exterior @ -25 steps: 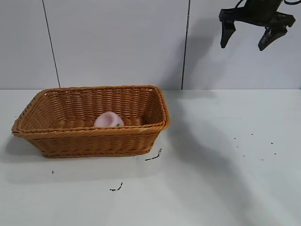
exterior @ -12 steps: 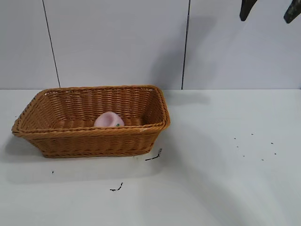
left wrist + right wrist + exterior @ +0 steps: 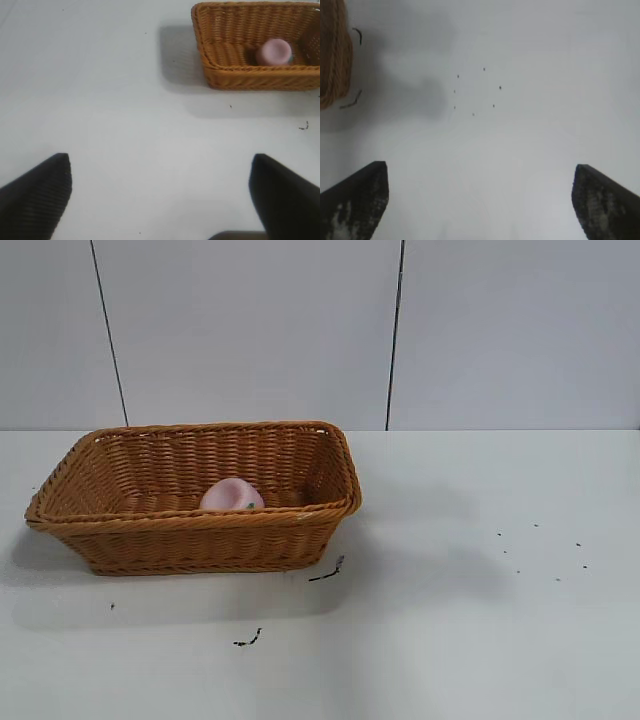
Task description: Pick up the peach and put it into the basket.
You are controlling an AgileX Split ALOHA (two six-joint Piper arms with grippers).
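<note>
Peach [image 3: 231, 494], small, round and pale pink with a tiny green mark on it, sits inside the big orange-brown woven basket [image 3: 190, 537]. It lies on the basket floor, close to the front wall and nearer the right end than the left. No gripper is touching it.

The basket stands on the white table [image 3: 470, 640], toward the left side in the outside view. Its sides lean outward and its rim is braided. A few small dark bits [image 3: 327, 572] lie on the table just by the basket's front right corner, and more tiny dark specks [image 3: 545, 550] are scattered well off to the right.

Neither arm shows in the outside view.

The left gripper [image 3: 160, 192] hangs above bare table, well apart from the basket. Its two dark fingers [image 3: 35, 192] are spread wide and nothing is between them. From its camera the peach [image 3: 273, 51] shows inside the basket [image 3: 260, 77].

The right gripper [image 3: 480, 197] hangs above the table near the dark specks [image 3: 475, 92]. Its two dark fingers [image 3: 605, 200] are also spread wide and hold nothing. Only an edge of the basket [image 3: 334, 55] shows at the side of its camera view.
</note>
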